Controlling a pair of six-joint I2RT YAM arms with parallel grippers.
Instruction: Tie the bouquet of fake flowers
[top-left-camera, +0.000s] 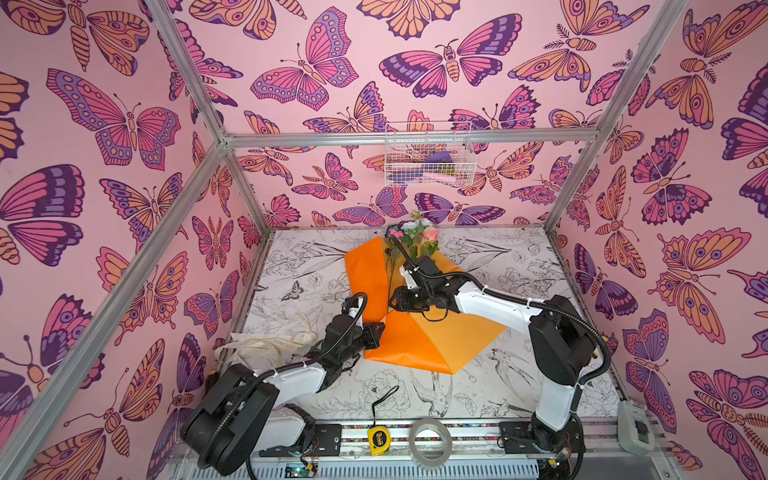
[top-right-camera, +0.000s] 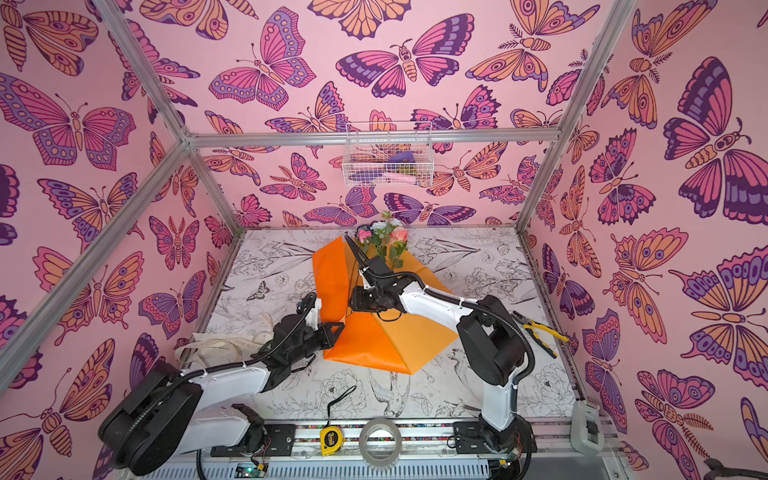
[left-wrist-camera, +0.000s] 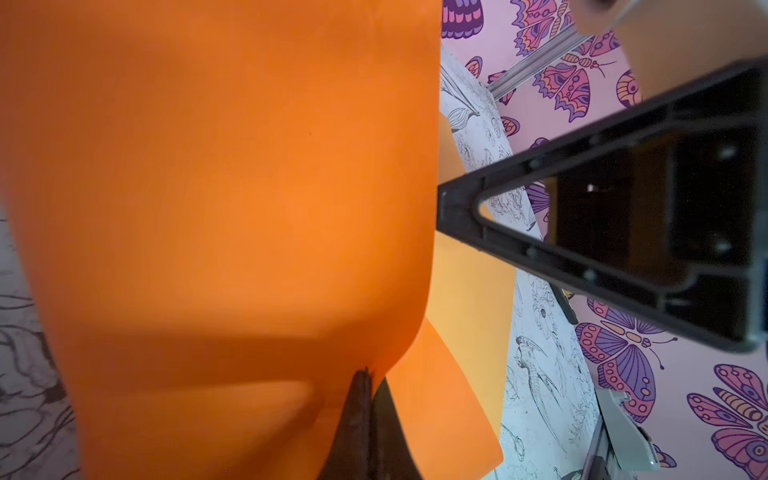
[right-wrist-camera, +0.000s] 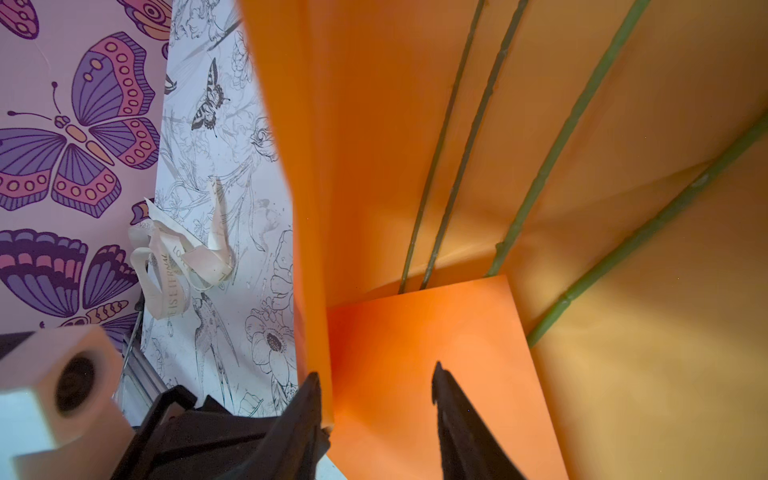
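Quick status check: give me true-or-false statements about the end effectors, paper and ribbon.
1. The left end effector is shut on the orange wrapping paper. True.
2. The right end effector is clamped shut. False: its jaws stand apart over the paper.
3. The bouquet has its flower heads toward the back wall. True.
4. The ribbon is tied round the bouquet. False: it lies loose on the table, apart from it.

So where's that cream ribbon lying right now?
In both top views the ribbon lies in a loose heap on the left of the table, near the left wall, beside the left arm and apart from the orange wrapping paper.
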